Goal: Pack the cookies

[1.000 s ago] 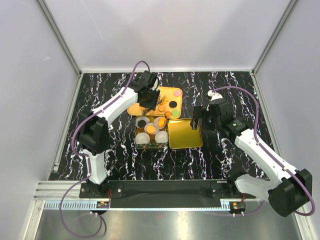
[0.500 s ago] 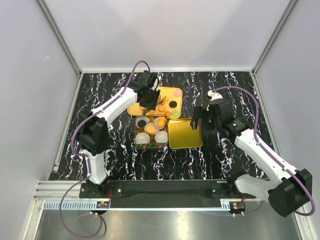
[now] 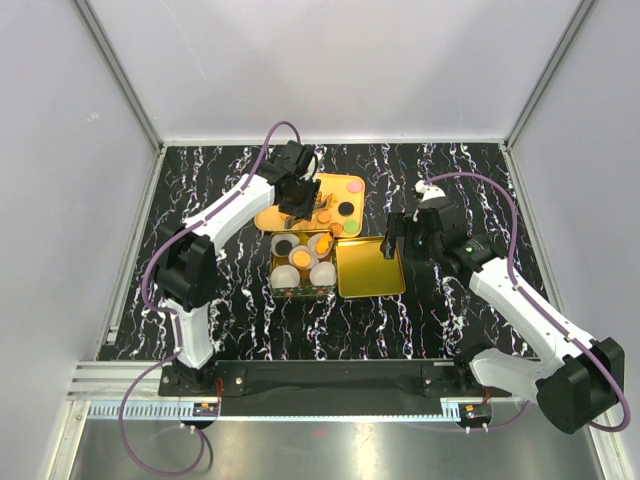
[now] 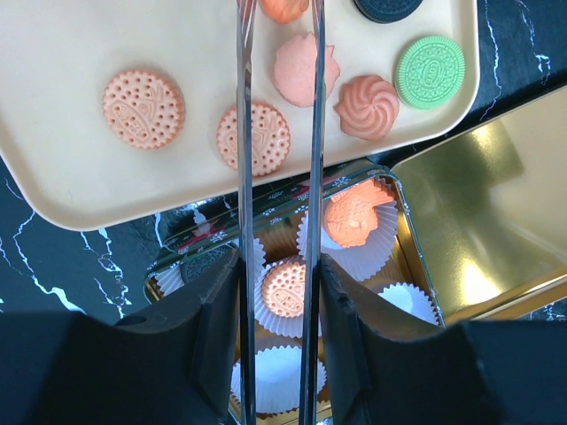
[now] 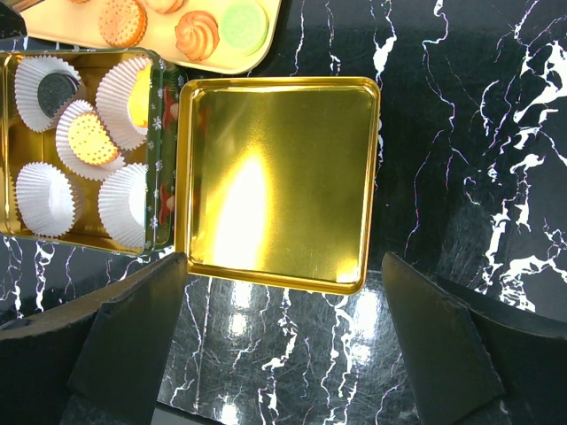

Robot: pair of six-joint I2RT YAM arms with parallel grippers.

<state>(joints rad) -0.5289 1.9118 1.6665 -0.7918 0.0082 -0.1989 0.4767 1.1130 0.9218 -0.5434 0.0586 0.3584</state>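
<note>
On the one black, white-veined bench [image 3: 450, 170], the left tool [image 3: 308, 210], two thin metal blades nearly parallel, reaches over one smooth cream tray [image 4: 53, 53]; it grips nothing. The right tool [image 3: 392, 235] hangs spread wide and empty above one square, mirror-gold lid [image 5: 275, 177]. Just beside the lid stands one shiny tin [image 5: 164, 159] with five white pleated paper cups [image 5: 40, 199], two of them bare, and the cookies [image 4: 143, 108] are moulded, some as flat discs: seven show on the tray from the left wrist, mostly orange with one green, one black and one pink, and three sit in cups.
</note>
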